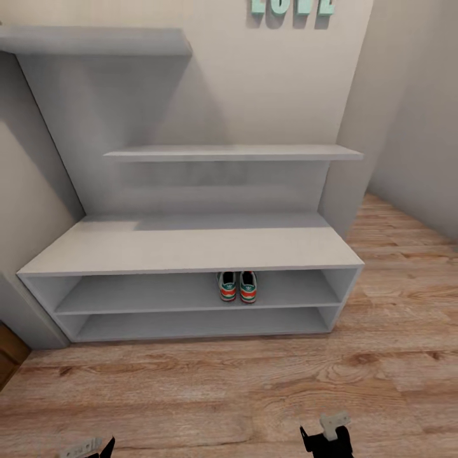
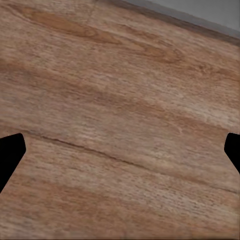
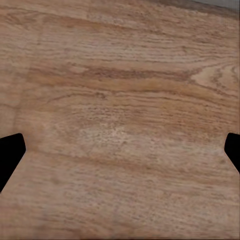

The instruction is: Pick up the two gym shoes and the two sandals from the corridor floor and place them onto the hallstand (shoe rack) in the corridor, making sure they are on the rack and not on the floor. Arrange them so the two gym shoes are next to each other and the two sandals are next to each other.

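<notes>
The light-grey hallstand [image 1: 191,245] stands against the wall, a long low bench with two staggered wall shelves above it. Two white gym shoes [image 1: 237,286] with green stripes and red-orange heels sit side by side, a narrow gap between them, on its middle tier under the flat top. The sandals are out of view. My left gripper [image 2: 120,155] hangs open over bare wood-plank floor [image 1: 254,388], fingertips wide apart. My right gripper [image 3: 120,155] is open too, above the same flooring with nothing between its fingers. Both wrists show at the head view's lower edge.
Teal letters [image 1: 291,6] hang on the wall above the shelves. A wall corner [image 1: 356,127] juts out right of the hallstand, with floor running back beside it. A dark brown object [image 1: 9,356] sits at the far left by the bench's end.
</notes>
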### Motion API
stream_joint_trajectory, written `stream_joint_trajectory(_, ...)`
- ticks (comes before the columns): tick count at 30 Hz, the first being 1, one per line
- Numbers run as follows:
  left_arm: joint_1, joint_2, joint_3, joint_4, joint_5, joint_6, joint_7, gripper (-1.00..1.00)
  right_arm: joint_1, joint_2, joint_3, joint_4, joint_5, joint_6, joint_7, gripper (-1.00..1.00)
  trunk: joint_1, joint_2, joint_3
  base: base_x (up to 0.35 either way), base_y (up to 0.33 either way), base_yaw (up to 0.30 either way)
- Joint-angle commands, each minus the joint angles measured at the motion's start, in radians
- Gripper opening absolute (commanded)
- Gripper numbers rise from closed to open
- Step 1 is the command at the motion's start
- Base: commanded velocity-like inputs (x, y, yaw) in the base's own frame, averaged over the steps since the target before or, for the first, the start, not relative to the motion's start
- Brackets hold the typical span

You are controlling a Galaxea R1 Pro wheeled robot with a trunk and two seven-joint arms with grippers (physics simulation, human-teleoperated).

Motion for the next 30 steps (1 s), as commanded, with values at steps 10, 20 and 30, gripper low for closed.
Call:
stream_joint_trajectory(10, -0.001, -0.006, 0.007, 0.012, -0.017, -0.009, 0.031, 1.00, 0.005, -0.001, 0.000, 0.002, -0.079, -0.002, 0.002, 1.00, 0.000, 0.000, -0.001, 0.000, 0.000, -0.179)
stream_joint_trajectory(20, -0.001, -0.010, 0.008, 0.037, -0.037, -0.013, 0.040, 1.00, 0.006, -0.001, 0.000, 0.003, -0.116, -0.002, 0.003, 1.00, 0.000, 0.000, -0.001, 0.000, 0.000, -0.271)
stream_joint_trajectory(30, -0.001, -0.011, 0.008, 0.044, -0.043, -0.019, 0.041, 1.00, 0.016, 0.000, 0.002, 0.003, -0.120, -0.004, 0.006, 1.00, 0.000, 0.000, -0.001, 0.000, 0.000, -0.281)
